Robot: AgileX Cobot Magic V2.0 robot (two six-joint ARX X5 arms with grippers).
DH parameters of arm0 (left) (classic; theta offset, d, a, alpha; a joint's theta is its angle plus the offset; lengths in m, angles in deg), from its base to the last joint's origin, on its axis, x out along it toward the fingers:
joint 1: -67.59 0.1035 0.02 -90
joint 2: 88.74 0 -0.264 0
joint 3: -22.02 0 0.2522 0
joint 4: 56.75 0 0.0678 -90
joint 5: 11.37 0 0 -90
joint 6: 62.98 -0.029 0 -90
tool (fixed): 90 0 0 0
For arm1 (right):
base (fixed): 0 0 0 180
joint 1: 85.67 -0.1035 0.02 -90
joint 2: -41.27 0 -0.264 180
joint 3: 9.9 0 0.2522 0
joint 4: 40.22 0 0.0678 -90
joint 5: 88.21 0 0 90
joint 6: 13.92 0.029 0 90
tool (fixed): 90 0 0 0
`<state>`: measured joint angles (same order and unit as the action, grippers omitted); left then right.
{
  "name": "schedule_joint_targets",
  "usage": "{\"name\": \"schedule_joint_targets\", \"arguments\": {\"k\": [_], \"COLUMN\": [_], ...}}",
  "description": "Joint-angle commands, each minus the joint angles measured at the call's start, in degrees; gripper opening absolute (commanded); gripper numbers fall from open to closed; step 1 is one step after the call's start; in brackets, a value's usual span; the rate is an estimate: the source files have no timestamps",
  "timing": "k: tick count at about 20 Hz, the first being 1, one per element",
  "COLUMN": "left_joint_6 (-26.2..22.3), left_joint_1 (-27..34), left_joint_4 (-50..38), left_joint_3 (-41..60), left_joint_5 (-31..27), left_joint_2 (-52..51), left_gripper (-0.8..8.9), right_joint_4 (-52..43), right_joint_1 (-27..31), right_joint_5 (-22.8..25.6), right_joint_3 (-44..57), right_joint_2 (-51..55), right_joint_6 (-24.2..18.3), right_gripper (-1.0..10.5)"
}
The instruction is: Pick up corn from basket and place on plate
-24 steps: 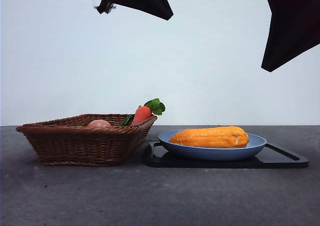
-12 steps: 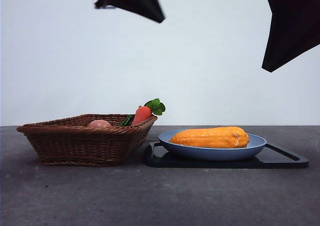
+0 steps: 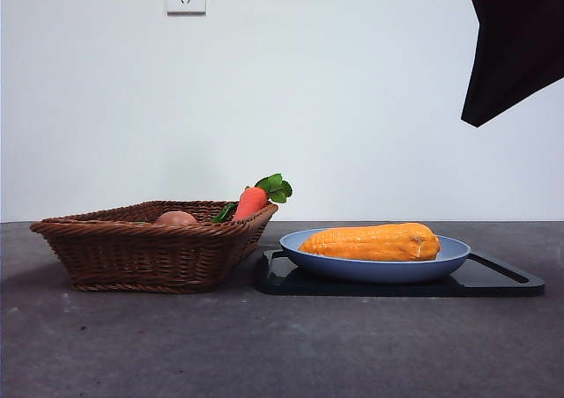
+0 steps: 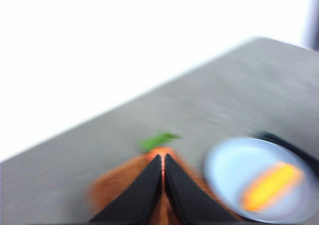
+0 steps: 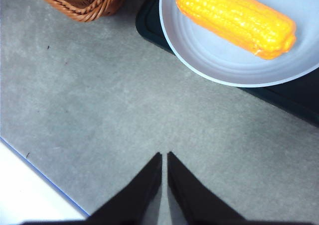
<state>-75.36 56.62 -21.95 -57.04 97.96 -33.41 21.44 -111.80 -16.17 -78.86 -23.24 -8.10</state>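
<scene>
- A grey, speckled table [image 3: 264,354] stands before a plain white wall [image 3: 335,99].
- The brown woven basket [image 3: 145,248] holds an orange carrot [image 3: 250,202].
- The long, bumpy yellow corn [image 3: 370,242] lies in the round light-blue plate [image 3: 374,267] on a flat black tray [image 3: 493,279].
- The left gripper [image 4: 163,165] and right gripper [image 5: 164,165] have their jaws together, holding nothing.

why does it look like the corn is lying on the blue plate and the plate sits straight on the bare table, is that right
Not quite. The corn does lie on the plate, but the plate sits on a flat black tray, not the bare table. The front view shows the tray under it.
</scene>
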Motion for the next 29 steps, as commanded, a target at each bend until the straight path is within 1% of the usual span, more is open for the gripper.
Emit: {"name": "schedule_joint_targets", "arguments": {"k": [1,3,5,6,8,10,14,17,20,23,29], "left_joint_6": [1.5,1.5,1.6,2.4,4.9,7.5,11.6,13.5,14.6,14.9,14.9], "left_joint_1": [5.8,10.1,12.6,13.4,14.1,14.2,14.4,14.4,14.4,14.4,14.4], "left_joint_4": [-4.2,-7.0,-8.4,-9.2,-10.6,-10.8,-10.8,-10.8,-10.5,-10.2,-10.4], "left_joint_3": [8.1,15.6,22.5,25.9,32.8,39.4,51.3,58.1,62.6,64.8,64.9], "left_joint_5": [-0.1,-0.2,-0.8,-2.1,-5.9,-8.0,-9.5,-9.5,-9.5,-9.5,-9.5], "left_joint_2": [-7.8,-15.0,-21.2,-24.1,-29.6,-34.8,-43.9,-50.1,-55.3,-55.2,-55.1], "left_gripper": [0.08,0.08,0.08,0.08,0.08,0.08,0.08,0.08,0.08,0.08,0.08], "right_joint_4": [-0.3,-0.3,-0.3,-0.3,-0.3,-0.3,-0.3,-0.3,-0.3,-0.3,-0.3], "right_joint_1": [-0.2,-0.2,-0.2,-0.2,-0.2,-0.2,-0.2,-0.2,-0.2,-0.2,-0.2], "right_joint_5": [0.0,0.0,0.0,0.0,0.0,0.0,0.0,0.0,0.0,0.0,0.0], "right_joint_3": [-0.6,-0.6,-0.6,-0.6,-0.6,-0.6,-0.6,-0.6,-0.6,-0.6,-0.6], "right_joint_2": [-0.5,-0.5,-0.5,-0.5,-0.5,-0.5,-0.5,-0.5,-0.5,-0.5,-0.5], "right_joint_6": [0.1,0.1,0.1,0.1,0.1,0.1,0.1,0.1,0.1,0.1,0.1], "right_gripper": [0.0,0.0,0.0,0.0,0.0,0.0,0.0,0.0,0.0,0.0,0.0]}}
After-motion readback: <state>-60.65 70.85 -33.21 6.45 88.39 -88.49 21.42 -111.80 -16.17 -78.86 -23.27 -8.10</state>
